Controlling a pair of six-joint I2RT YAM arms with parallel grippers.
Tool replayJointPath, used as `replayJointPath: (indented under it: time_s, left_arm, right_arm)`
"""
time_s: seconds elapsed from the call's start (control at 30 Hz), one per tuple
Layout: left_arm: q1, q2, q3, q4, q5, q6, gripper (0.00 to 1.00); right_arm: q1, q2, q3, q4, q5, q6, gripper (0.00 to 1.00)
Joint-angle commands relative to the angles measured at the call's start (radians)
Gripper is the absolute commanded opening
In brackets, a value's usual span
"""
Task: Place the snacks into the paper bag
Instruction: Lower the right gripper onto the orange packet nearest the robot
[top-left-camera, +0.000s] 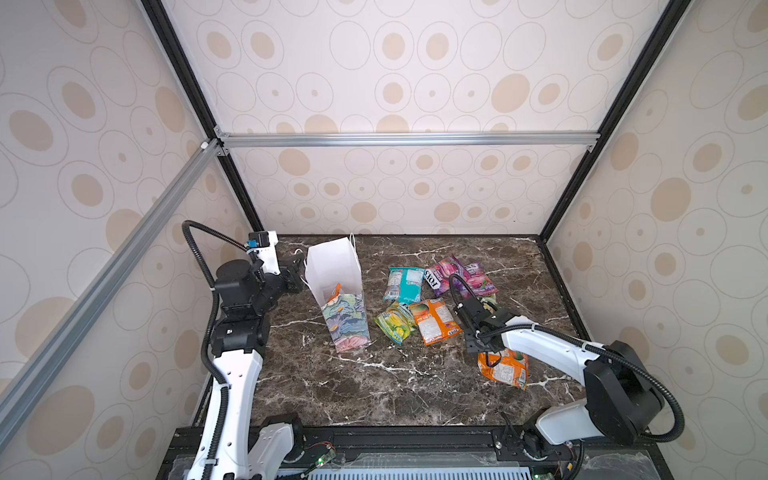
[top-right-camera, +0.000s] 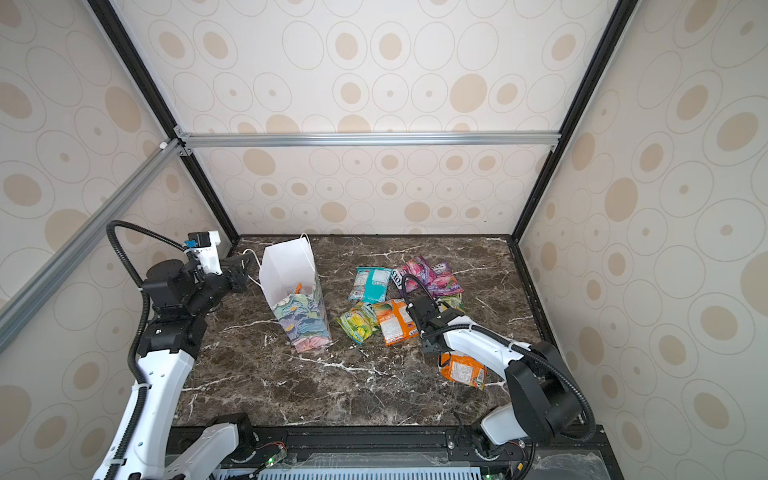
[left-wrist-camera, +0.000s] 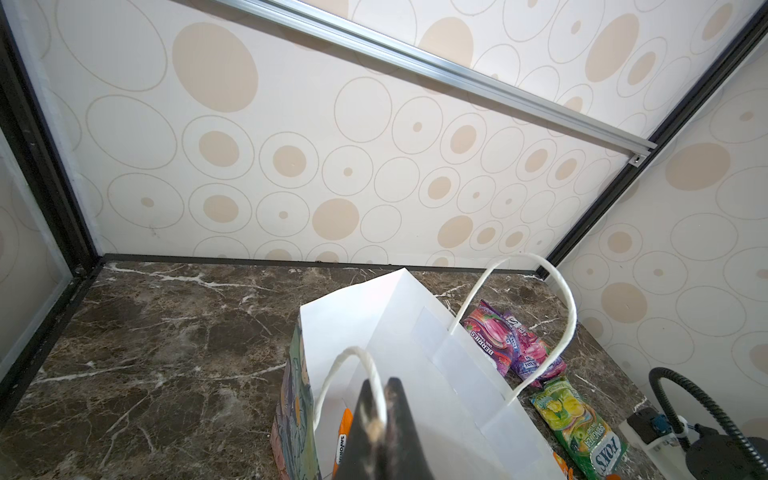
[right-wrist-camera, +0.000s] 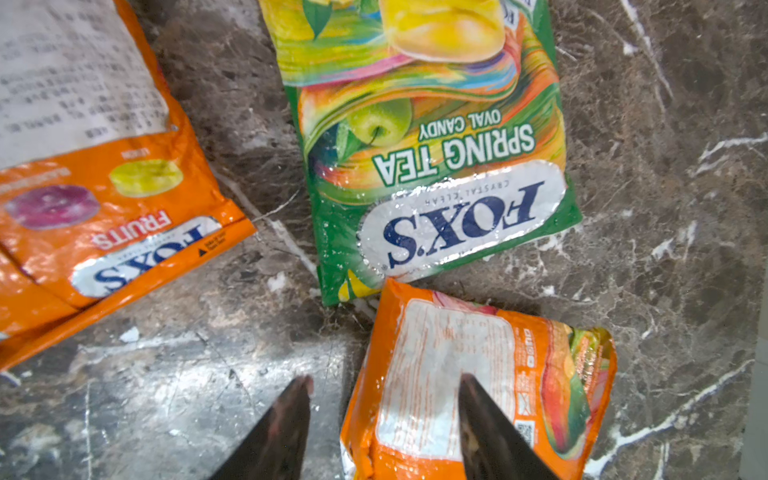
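Pinching the paper bag's (top-left-camera: 332, 266) cord handle (left-wrist-camera: 353, 352), the left pincer (left-wrist-camera: 380, 419) is clamped shut. One orange packet (top-left-camera: 336, 294) lies inside the bag; the other snacks (top-left-camera: 405, 284) lie on the tabletop (top-left-camera: 374, 382) beside it. The right pincer (right-wrist-camera: 386, 379) gapes astride a second orange packet (right-wrist-camera: 536, 361).

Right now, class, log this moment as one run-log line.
left gripper: shut on bag handle | right gripper: open over orange packet | bag: upright

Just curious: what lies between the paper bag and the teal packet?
Nothing but bare marble tabletop between the paper bag and the teal packet, as both top views show.
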Motion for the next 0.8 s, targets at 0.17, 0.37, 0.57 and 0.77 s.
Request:
replayJointPath:
  time_s: [0.17,0.37,0.57,0.77]
  left_arm:
    - [0.006,-0.009,0.008,0.021,0.013,0.008,0.0]
    - [0.006,-0.01,0.007,0.022,0.013,0.008,0.0]
    - [0.006,-0.012,0.007,0.02,0.01,0.009,0.0]
    - [0.006,-0.011,0.006,0.02,0.008,0.01,0.0]
  right_arm:
    - [-0.008,0.079,0.031,-0.026,0.056,0.011,0.56]
    - [-0.008,0.091,0.026,0.0,0.05,0.013,0.54]
    - [-0.006,0.1,0.024,0.009,0.059,0.01,0.53]
    - [-0.009,0.115,0.017,0.025,0.061,0.011,0.51]
